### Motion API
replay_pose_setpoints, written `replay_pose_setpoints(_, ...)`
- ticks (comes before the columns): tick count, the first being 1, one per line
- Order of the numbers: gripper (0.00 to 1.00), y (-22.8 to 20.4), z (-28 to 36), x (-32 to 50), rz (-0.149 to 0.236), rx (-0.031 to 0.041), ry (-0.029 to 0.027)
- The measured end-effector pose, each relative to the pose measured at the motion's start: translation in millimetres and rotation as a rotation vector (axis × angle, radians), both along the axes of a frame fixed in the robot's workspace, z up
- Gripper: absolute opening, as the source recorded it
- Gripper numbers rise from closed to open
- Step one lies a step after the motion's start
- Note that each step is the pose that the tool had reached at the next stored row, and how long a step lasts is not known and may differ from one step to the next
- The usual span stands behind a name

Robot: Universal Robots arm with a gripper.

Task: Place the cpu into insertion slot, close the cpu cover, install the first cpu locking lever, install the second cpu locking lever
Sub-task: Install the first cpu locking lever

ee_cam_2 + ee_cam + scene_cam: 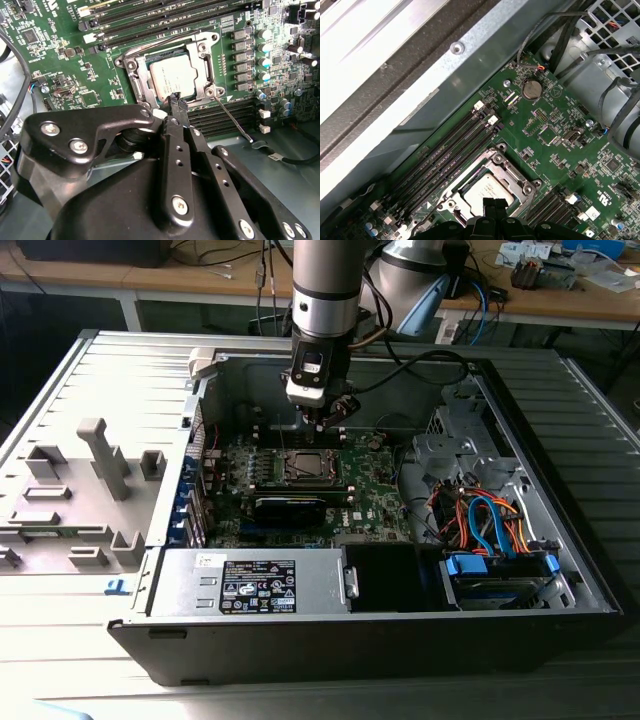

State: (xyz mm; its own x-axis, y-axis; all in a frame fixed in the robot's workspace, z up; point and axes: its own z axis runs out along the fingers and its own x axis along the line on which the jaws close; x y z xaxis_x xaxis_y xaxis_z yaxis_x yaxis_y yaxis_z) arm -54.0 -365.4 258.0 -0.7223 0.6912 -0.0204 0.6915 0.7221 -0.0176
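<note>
Black, my gripper (176,102) has its two fingers pressed together with no gap that I can see and nothing pinched between them. The joined tips hang right at the near edge of the insertion slot (131,65); whether they actually touch its metal rim I cannot tell. In the exterior view the gripper (322,423) points straight down into the open computer case, with the slot (305,466) just below and slightly ahead of the tips. One cpu (172,75) sits inside that slot, directly beyond my fingertips, lying flat with its silvery-grey top facing up toward me; it is nearly square, with one pair of sides slightly longer than the other, and its edges run parallel to the slot's rim. One cpu cover (202,70) lies down around it as a shiny frame, the chip showing through its window. I count two levers. One thin wire lever (232,120) starts at the slot corner beside my tips and runs long and straight, slanting away over the long black slots. A second wire lever (155,41) runs along the far side of the slot from me. In the first wrist view the gripper (493,204) overlaps the cpu (487,190) edge, and one coin cell (531,90) sits well beyond on the green circuit board (555,165).
</note>
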Motion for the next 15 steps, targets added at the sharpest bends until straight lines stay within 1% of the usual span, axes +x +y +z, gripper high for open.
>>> replay_pose_setpoints(15,0.11,0.0,0.0,0.0,0.007,0.0,-0.0001)
